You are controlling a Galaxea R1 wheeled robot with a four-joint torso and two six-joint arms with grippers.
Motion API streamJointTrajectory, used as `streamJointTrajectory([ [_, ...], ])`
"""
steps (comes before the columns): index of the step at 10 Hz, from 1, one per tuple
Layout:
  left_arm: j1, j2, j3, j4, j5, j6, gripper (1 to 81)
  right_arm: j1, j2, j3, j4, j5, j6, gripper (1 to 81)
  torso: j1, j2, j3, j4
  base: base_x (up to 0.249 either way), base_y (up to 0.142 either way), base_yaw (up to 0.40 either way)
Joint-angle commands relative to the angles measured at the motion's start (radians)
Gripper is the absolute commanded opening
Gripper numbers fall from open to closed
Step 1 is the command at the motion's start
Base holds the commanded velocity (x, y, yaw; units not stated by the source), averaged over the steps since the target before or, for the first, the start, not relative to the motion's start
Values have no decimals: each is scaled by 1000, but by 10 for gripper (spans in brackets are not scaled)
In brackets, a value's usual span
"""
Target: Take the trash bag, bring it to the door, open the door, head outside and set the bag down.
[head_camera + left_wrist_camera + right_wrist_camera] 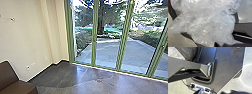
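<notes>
Brown, smooth-surfaced chair (18, 86) at far left, beside a cream wall (27, 32); next, dark grey polished floor (70, 77) meets tall green-framed glass panels (108, 53), beyond which lie pale paving (137, 52) and trees. Left wrist view: the trash bag, translucent, crumpled plastic (204, 23), shows large before the robot's dark base; whether the left gripper (221, 44) grips it cannot be told. Right wrist view: the right gripper's (214, 92) state is likewise unclear.

The dark plate (228, 65) is angular, the grey bar (190, 64) ringed in silver.
</notes>
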Motion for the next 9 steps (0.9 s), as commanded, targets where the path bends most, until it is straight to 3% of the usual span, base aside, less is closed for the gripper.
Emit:
streamJointTrajectory([
  [1,-45,1,4,9,71,10,10,38,0,0,-3,-57,0,811,0,0,0,0,0,0,-287],
  [9,-45,1,4,9,72,10,10,36,2,0,-3,-57,0,811,0,0,0,0,0,0,-285],
])
